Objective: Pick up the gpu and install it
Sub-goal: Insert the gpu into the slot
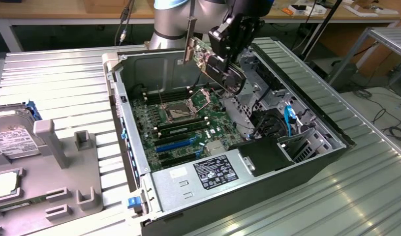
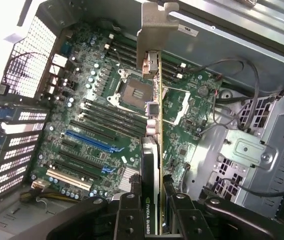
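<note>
Since the card is probably meant to enter a slot edge-first, the gripper (image 2: 154, 220) is clenched on the gpu (image 2: 150, 165), holding it edgewise, bracket (image 2: 154, 25) at the far end, apparently clear of the motherboard (image 2: 191, 105) in the open case (image 1: 131, 128). Beyond lie the blue slot (image 2: 89, 141) and grey cables (image 2: 231, 61) near the drive cage (image 2: 251, 150), which might snag.

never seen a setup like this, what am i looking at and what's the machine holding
That is a robot arm with a gripper. One picture comes from a camera off to the side, the other from a camera on the arm's wrist. On the ribbed metal table lies an open computer case, its motherboard exposed; a hard drive sits at the exterior view's left. The gripper clamps the gpu, a flat card with a silver bracket, in the air above the motherboard, not yet in a slot.
</note>
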Tool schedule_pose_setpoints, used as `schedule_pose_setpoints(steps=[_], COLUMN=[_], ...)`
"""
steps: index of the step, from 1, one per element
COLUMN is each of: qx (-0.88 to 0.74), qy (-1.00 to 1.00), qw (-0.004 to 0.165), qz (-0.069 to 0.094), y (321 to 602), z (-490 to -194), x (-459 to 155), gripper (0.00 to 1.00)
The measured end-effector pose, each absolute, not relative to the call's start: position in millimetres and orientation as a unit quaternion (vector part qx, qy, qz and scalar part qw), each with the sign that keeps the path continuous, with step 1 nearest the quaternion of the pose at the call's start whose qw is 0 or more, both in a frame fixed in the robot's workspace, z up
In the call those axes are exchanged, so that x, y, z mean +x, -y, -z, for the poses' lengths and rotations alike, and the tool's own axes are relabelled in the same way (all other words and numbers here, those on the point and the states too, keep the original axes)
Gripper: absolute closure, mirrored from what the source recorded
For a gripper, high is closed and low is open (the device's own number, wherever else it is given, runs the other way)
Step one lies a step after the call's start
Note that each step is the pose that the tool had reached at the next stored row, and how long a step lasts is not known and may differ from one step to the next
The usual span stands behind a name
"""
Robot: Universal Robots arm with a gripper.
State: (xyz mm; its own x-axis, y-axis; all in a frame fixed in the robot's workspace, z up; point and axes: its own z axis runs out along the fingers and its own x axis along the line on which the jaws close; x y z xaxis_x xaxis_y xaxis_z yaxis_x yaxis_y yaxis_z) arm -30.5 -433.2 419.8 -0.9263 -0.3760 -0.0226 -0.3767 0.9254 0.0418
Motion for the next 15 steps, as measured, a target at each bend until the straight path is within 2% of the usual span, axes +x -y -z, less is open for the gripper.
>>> schedule_pose_setpoints(steps=[10, 15], qx=[-0.222, -0.308], qy=[-0.975, -0.951], qw=[0.006, 0.004], qz=[-0.023, -0.023], y=[433.2, 433.2], z=[-419.8, -419.8], x=[-30.6, -30.6], gripper=[0.73, 0.73])
